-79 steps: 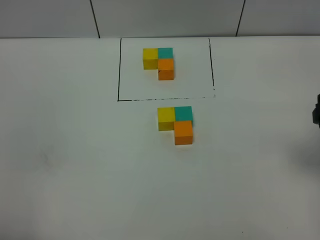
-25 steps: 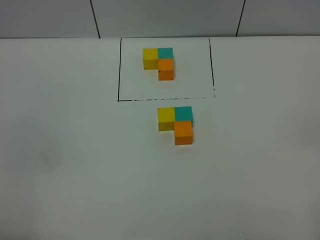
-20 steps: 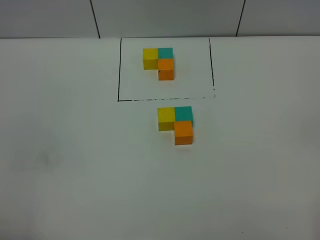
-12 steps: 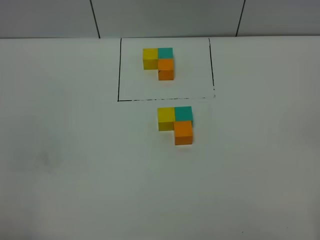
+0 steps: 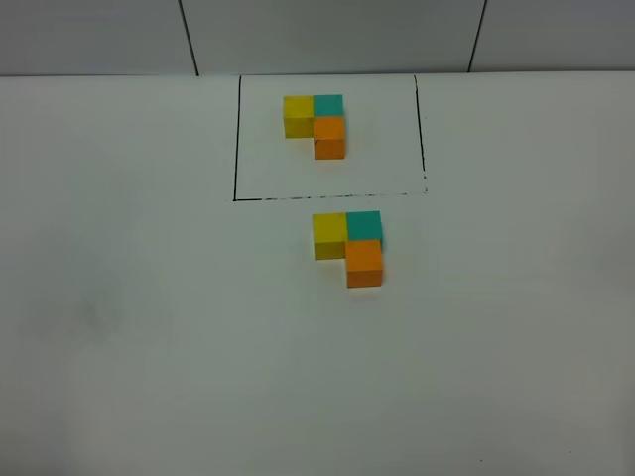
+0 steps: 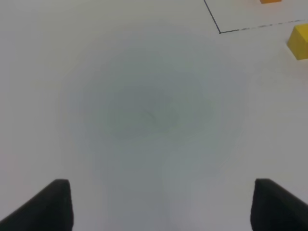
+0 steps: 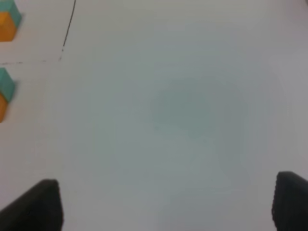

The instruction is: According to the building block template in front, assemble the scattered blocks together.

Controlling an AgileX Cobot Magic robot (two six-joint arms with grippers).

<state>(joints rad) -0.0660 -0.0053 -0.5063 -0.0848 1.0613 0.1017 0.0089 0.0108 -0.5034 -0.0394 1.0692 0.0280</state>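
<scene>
Now three matte cubes (image 5: 349, 243) sit touching in L on table (image 5: 149, 327), just outside bordered template (image 5: 316, 124). Left gripper (image 6: 161, 204) spread wide, empty, above bare table. Right gripper (image 7: 166, 204) likewise.

My table (image 5: 149, 327) reads smooth, matt white, like laminate; the scattered blocks (image 5: 348, 244) at frame centre look matt, painted, unglossed; my fingers (image 6: 53, 204) appear dull black plastic.
</scene>
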